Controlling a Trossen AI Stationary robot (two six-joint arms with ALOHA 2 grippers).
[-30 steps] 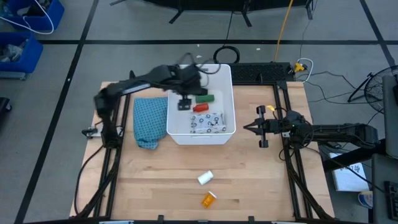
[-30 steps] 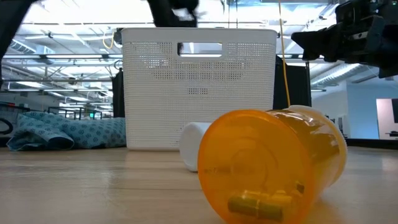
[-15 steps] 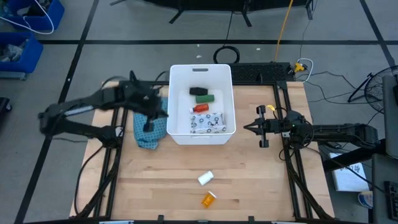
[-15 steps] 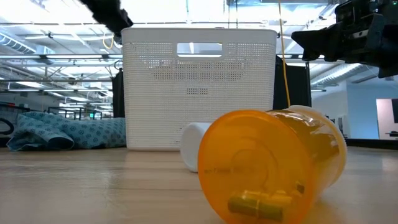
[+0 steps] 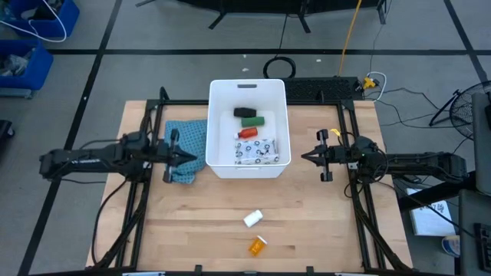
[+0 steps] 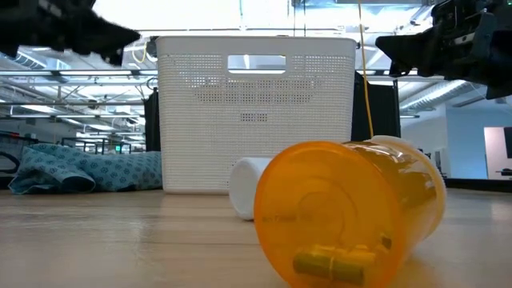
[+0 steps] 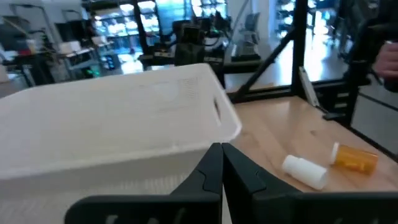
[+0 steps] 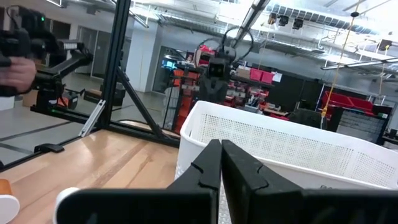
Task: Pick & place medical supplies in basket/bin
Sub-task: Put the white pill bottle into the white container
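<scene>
**Asker:** Supplies left out?

**Describer:** White bottle [image 5: 253, 219] and orange vial [image 5: 258, 245] lie on the table [image 5: 322, 222], well apart from the basket [image 5: 222, 165]. Likely light, rigid, prone to rolling; grip mid-body. Left gripper [image 5: 201, 158] and right gripper [image 5: 301, 158] are clenched, empty.

Perforated matt white plastic basket [image 6: 256, 112], glossy translucent orange vial [image 6: 352, 212], pale wood-grain table [image 5: 307, 222], soft teal cloth [image 5: 186, 147]

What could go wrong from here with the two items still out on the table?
The white bottle and orange vial both lie on their sides, so they may roll when nudged. They sit close together, so a reach for one could knock the other. The left gripper, shut, hangs over the teal cloth beside the tub; a low swing could snag the cloth or clip the tub wall.
</scene>
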